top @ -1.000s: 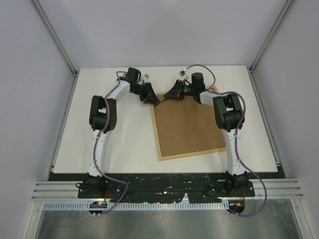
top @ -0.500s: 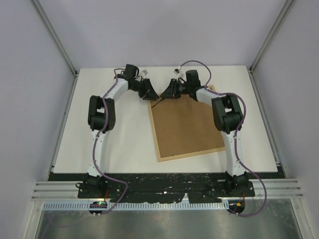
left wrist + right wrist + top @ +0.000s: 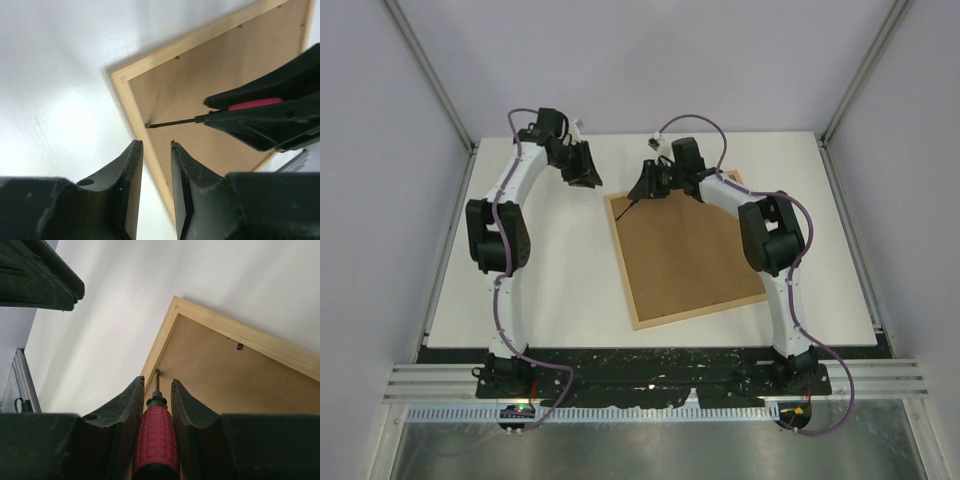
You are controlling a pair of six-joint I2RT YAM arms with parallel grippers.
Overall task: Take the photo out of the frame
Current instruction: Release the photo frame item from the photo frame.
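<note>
The frame [image 3: 685,250] lies face down on the white table, its brown fibreboard back up inside a light-wood rim. The photo is hidden beneath that back. My right gripper [image 3: 642,190] is shut on a red-handled screwdriver [image 3: 157,440], and the thin tip touches the frame's [image 3: 225,370] inner left edge near the far-left corner. My left gripper [image 3: 588,180] hovers left of that corner, off the frame [image 3: 215,80]. In the left wrist view the left gripper [image 3: 156,145] stands slightly open with nothing between its fingers, and the screwdriver [image 3: 255,104] shows in the right gripper's jaws.
Small dark metal tabs [image 3: 239,346] sit along the frame's inner rim against the back panel. Bare white table [image 3: 540,270] spreads left of the frame. Grey enclosure walls and corner posts [image 3: 430,85] close the table's sides. Both arm bases stand on the near rail [image 3: 650,375].
The frame has slid and turned toward the far left under the screwdriver tip. My right gripper followed it left. My left gripper has drawn back to the far left, away from the corner.
</note>
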